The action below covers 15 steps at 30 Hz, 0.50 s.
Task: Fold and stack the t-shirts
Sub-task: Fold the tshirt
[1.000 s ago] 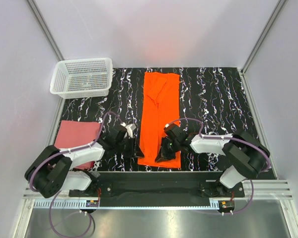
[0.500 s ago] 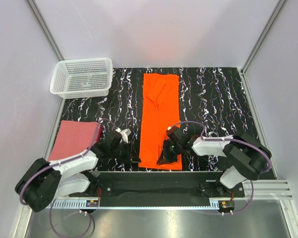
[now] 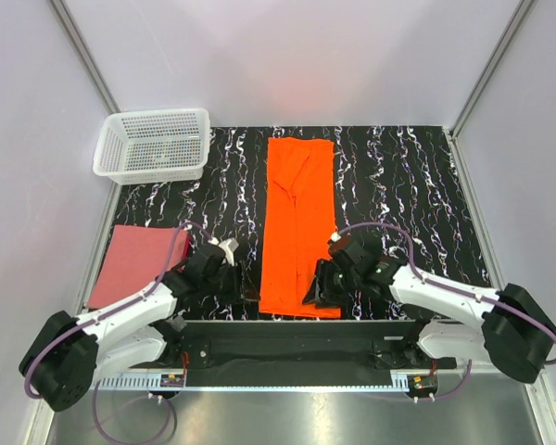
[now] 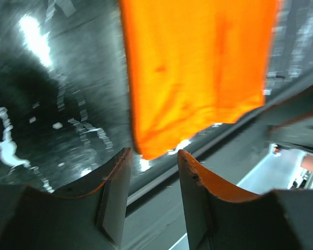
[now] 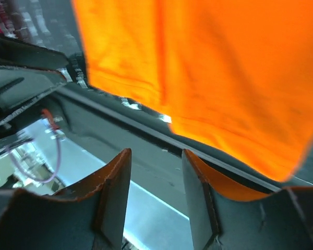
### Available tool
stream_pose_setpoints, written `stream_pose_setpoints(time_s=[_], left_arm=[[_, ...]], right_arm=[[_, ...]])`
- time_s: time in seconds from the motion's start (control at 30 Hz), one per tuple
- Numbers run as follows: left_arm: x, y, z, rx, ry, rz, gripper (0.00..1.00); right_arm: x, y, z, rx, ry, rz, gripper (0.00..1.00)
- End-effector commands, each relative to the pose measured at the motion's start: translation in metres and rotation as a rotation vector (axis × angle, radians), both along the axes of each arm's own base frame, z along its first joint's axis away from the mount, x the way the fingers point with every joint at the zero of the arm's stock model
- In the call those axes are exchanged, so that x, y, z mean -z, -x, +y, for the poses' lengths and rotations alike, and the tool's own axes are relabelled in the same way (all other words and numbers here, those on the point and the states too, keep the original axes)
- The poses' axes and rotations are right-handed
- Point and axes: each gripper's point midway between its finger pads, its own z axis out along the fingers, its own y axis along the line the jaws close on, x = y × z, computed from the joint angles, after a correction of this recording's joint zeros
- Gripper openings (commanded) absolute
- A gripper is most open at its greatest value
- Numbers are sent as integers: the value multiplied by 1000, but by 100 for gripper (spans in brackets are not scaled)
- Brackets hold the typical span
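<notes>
The bright orange t-shirt (image 3: 296, 218) lies folded into a long narrow strip down the middle of the black marbled mat, its near hem at the front edge. The dusty pink-red t-shirt (image 3: 134, 261) lies folded flat at the near left. My left gripper (image 3: 246, 297) is open and empty, low beside the orange strip's near left corner; in the left wrist view that corner (image 4: 152, 146) sits just ahead of my gripper (image 4: 154, 152). My right gripper (image 3: 317, 295) is open and empty at the near right corner; the right wrist view shows my gripper (image 5: 156, 152) below the hem (image 5: 198, 67).
A white plastic mesh basket (image 3: 154, 144) stands at the far left corner. The mat's front edge and the black base rail (image 3: 287, 348) lie just below both grippers. White walls close in the left, right and back.
Both grippers have opened. The right gripper has come off the orange strip to its near right corner, its arm swung out right. The left has stayed at the near left corner.
</notes>
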Motion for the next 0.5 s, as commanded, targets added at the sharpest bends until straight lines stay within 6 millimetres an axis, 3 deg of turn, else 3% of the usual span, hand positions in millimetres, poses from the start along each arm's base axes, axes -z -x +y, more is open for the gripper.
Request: stream_pose_setpoints(time_s=[0.0, 0.17, 0.4, 0.47], left_arm=[[11, 0, 3, -17, -38, 33, 45], [21, 3, 7, -29, -57, 51, 47], [32, 7, 4, -17, -59, 97, 49], [32, 7, 3, -19, -54, 108, 49]], right_arm=[[28, 11, -45, 56, 160, 33, 51], [45, 14, -79, 169, 161, 59, 51], [41, 11, -87, 229, 106, 56, 53], [43, 9, -88, 247, 119, 69, 59]])
